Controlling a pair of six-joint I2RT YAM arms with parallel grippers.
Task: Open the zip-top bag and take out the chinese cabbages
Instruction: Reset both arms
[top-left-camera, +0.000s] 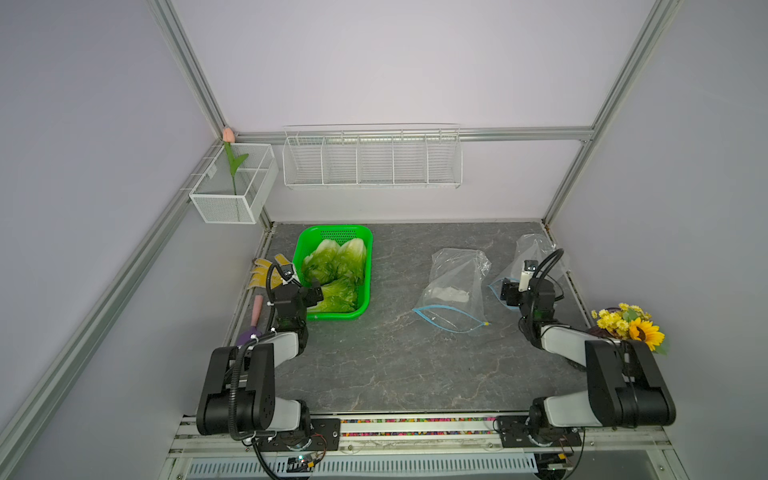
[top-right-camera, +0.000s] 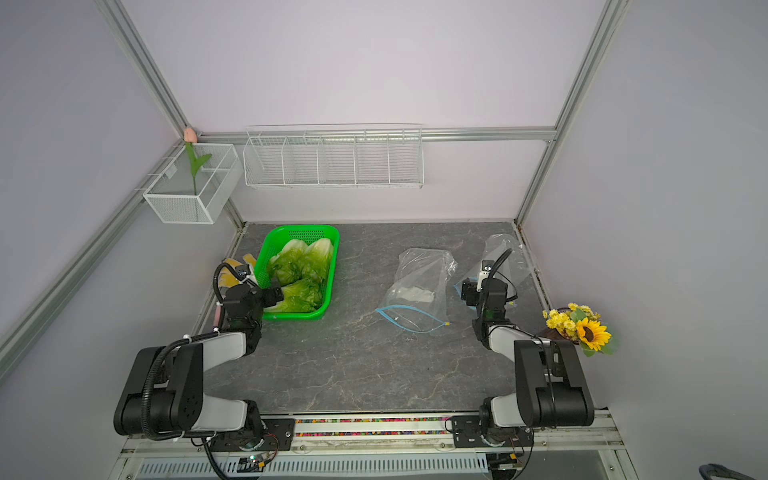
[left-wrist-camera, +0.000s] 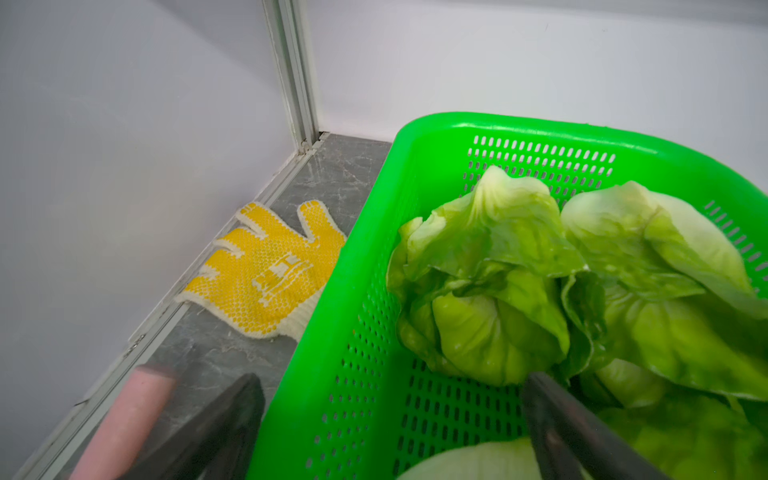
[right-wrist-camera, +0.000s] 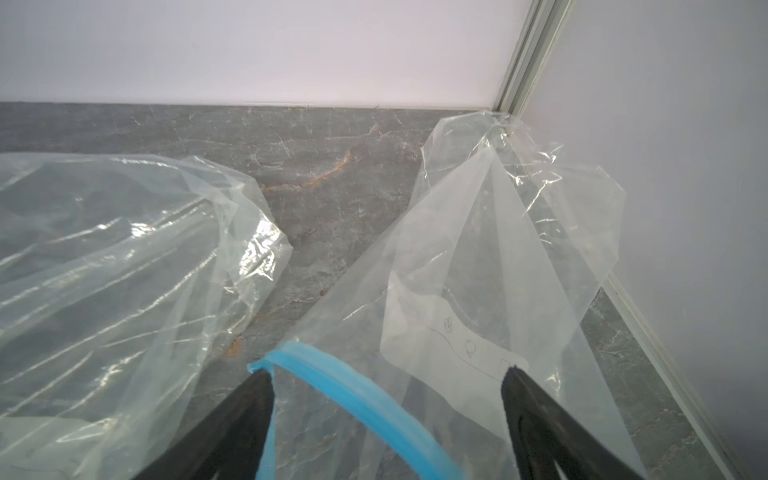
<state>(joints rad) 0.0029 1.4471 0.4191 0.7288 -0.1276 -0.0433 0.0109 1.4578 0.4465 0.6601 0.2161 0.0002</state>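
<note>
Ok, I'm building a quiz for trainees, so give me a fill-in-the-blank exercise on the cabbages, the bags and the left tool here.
1. The chinese cabbages lie in the ____ basket.
2. Both zip-top bags have ____ zip strips.
3. The left tool straddles the basket's wall, its jaws ____.
4. The glove beside the basket is ____.

Missing words: green; blue; open; yellow.
</note>
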